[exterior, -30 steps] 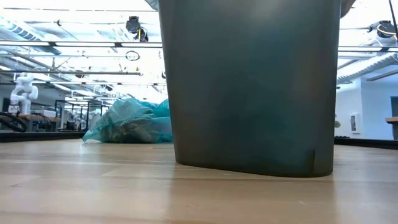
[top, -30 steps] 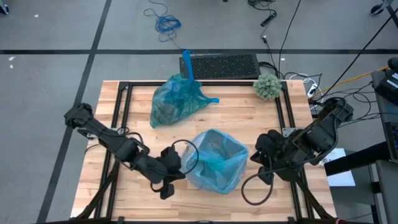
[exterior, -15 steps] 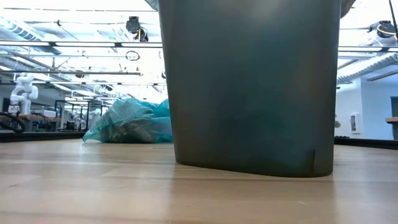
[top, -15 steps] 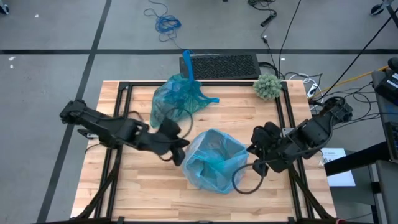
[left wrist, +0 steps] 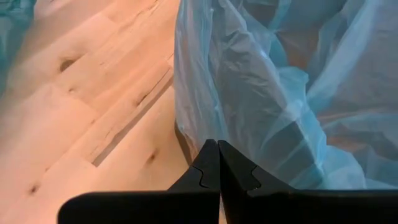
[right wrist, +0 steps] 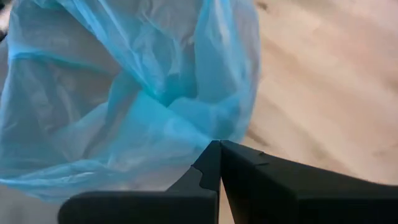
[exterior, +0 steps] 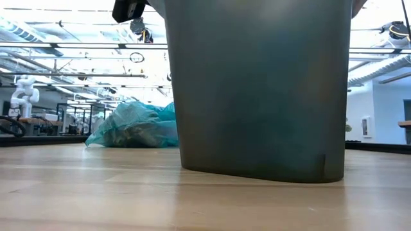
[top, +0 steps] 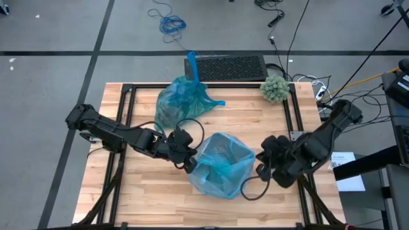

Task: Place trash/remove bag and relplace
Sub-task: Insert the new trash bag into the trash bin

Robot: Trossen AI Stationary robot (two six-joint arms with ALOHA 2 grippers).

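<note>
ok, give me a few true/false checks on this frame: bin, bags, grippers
1. A blue bag lines the bin. True.
2. The left gripper is open wide. False: its fingers are shut, tips at the liner's outer edge.
3. A filled blue bag lies on the table apart from the bin, on the far side. True.
4. The fuzzy green ball sits inside the bin. False: it rests at the table's far right corner.
5. The right gripper is shut, close to the liner. True.
6. The bin lies tipped on its side. False: the low view shows it upright on the table.
</note>
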